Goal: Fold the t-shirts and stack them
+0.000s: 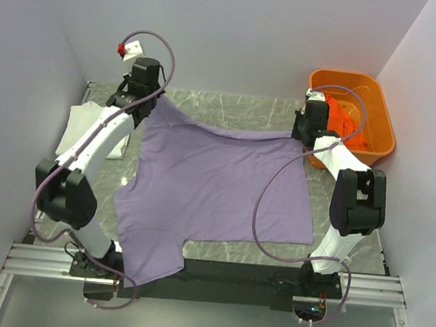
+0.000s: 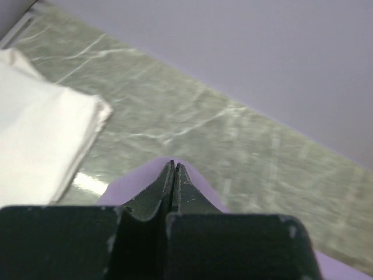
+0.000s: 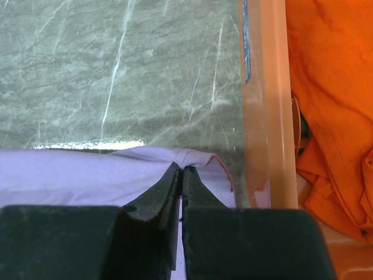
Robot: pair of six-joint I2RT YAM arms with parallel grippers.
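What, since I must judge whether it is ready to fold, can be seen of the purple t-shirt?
The purple t-shirt is plain soft cloth, spread mostly flat over the marble table, lightly wrinkled. Its far side edge is raised at both corners, pinched by the shut left pincer and right pincer, sagging between them. A short sleeve juts left; the near-left part drapes over the black mounting plate.

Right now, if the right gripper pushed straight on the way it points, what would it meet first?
Probably the bare table past the lavender shirt that the right gripper pinches; the orange tub sits aside, likely off that line.
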